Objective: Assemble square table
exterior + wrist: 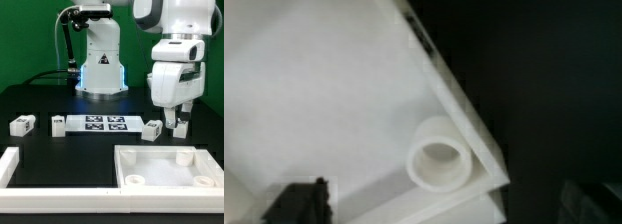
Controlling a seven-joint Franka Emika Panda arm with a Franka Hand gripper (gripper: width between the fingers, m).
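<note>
The square table's white slab [165,168] lies at the front on the exterior view's right, rim up, with round corner sockets. My gripper [177,120] hangs above its far edge, open and empty. In the wrist view the slab [313,90] fills the left part of the frame and one corner socket [441,153] lies just ahead of my gripper [445,200]. The dark fingers [299,200] stand wide apart at the picture's edge. Tagged leg blocks sit on the table: two [22,125] [57,125] toward the exterior view's left, one [152,128] beside the gripper. A fourth is partly hidden behind the fingertips.
The marker board [103,123] lies flat in front of the robot base [100,70]. A long white rail [40,187] with upturned ends runs along the front edge on the exterior view's left. The table is black.
</note>
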